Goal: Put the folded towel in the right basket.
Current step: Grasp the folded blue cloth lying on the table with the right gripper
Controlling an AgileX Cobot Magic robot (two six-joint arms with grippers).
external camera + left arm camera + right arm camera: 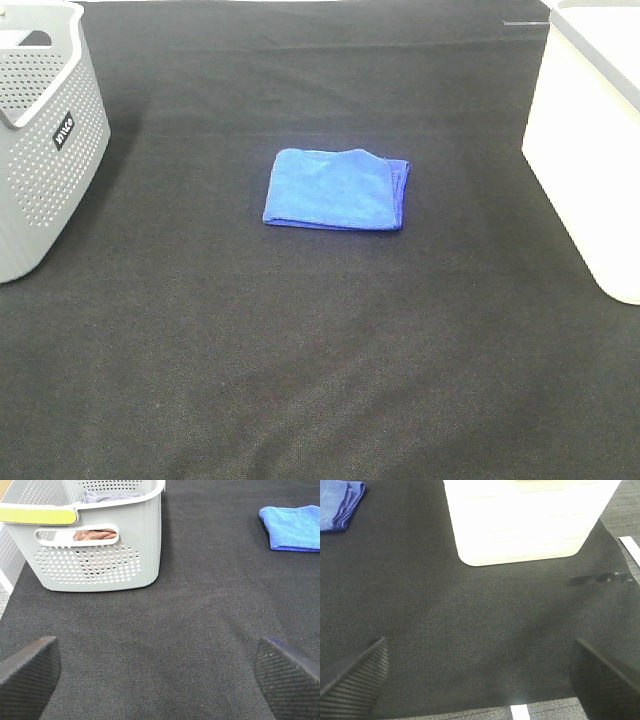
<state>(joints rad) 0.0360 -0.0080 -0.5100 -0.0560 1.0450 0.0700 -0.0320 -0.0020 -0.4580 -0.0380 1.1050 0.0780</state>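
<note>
A folded blue towel (337, 189) lies flat on the black cloth near the middle of the table. It also shows in the left wrist view (293, 527) and at the edge of the right wrist view (338, 502). The white right basket (597, 140) stands at the right edge; its wall shows at the top of the right wrist view (530, 522). My left gripper (155, 675) is open and empty, well short of the towel. My right gripper (480, 677) is open and empty, in front of the white basket. Neither arm shows in the high view.
A grey perforated basket (45, 140) stands at the left edge, with cloth inside seen in the left wrist view (95, 535). The black cloth (320, 370) covers the table. Its front edge and a strip of grey floor show in the right wrist view (520, 711).
</note>
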